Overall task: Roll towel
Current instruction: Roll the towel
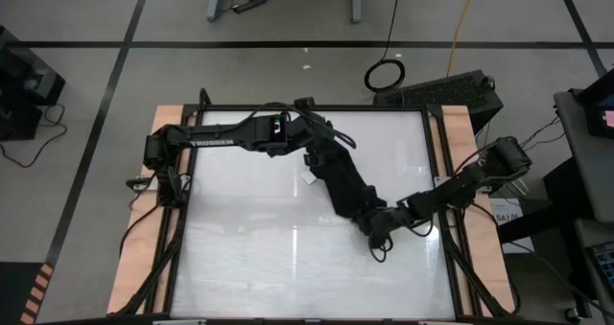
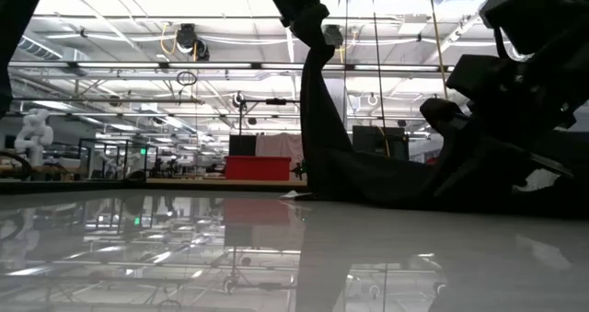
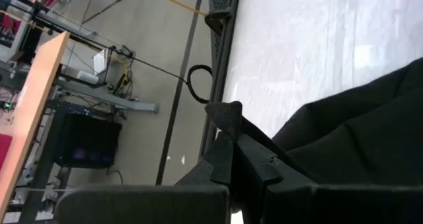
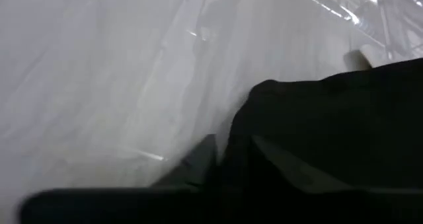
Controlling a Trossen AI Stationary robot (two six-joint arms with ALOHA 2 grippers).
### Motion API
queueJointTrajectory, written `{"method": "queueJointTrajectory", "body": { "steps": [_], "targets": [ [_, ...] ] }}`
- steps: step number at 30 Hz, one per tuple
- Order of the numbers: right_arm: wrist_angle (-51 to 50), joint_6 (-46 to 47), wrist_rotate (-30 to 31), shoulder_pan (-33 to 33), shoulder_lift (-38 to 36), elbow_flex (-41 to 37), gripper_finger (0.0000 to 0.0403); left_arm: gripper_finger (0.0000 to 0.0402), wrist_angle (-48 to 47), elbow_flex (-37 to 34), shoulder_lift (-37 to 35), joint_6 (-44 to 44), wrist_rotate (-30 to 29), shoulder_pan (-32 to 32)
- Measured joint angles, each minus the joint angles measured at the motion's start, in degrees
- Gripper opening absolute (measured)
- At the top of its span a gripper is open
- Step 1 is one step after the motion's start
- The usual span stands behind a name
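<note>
Overhead, table-level, two wrist views

White lettering is showing along the left arm (image 1: 213,141) in the high view, too small to read for certain. A white tag (image 1: 309,179) is lying beside the towel (image 1: 343,183), its print unreadable. No other text, number or sign is showing legibly.

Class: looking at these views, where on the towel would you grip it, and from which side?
Grip the towel at its two ends, from above: it is stretched diagonally, lifted at the left gripper and low by the right gripper, so probably the ends are free edges.
</note>
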Motion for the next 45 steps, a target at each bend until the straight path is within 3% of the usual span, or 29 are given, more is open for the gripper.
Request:
{"method": "queueJointTrajectory", "body": {
  "steps": [3, 10, 16, 25, 33, 39, 45],
  "targets": [
    [0.20, -0.74, 0.04, 0.02, -0.08, 0.74, 0.0010, 0.0008, -1.19, 0.01, -0.02, -0.02, -0.01, 0.00],
    [-0.67, -3.08, 0.08, 1.97, -3.26, 4.65, 0.0003, 0.0008, -6.37, -0.04, -0.26, -0.21, -3.14, -0.48],
    [-9.63, -5.91, 1.12, 5.71, -15.43, 10.01, 0.0001, 0.0008, -10.93, -0.05, -2.83, -0.02, -8.90, -2.16],
    [-18.73, -12.05, 8.71, 12.94, -35.25, 20.37, 0.0001, 0.0008, -12.59, -0.05, -14.23, -3.09, -12.36, -6.18],
    [-19.54, -20.83, 17.65, 15.06, -45.93, 25.19, 0.0000, 0.0008, -12.27, -0.03, -24.79, -7.96, -13.10, -10.59],
    [-19.65, -30.20, 28.72, 13.96, -50.45, 25.34, 0.0000, 0.0008, -12.69, 0.01, -26.31, -7.16, -17.47, -9.51],
    [-17.10, -38.93, 28.65, 10.91, -54.64, 25.34, 0.0000, 0.0008, -5.17, -0.06, -24.66, 0.51, -16.90, -4.40]
  ]
}}
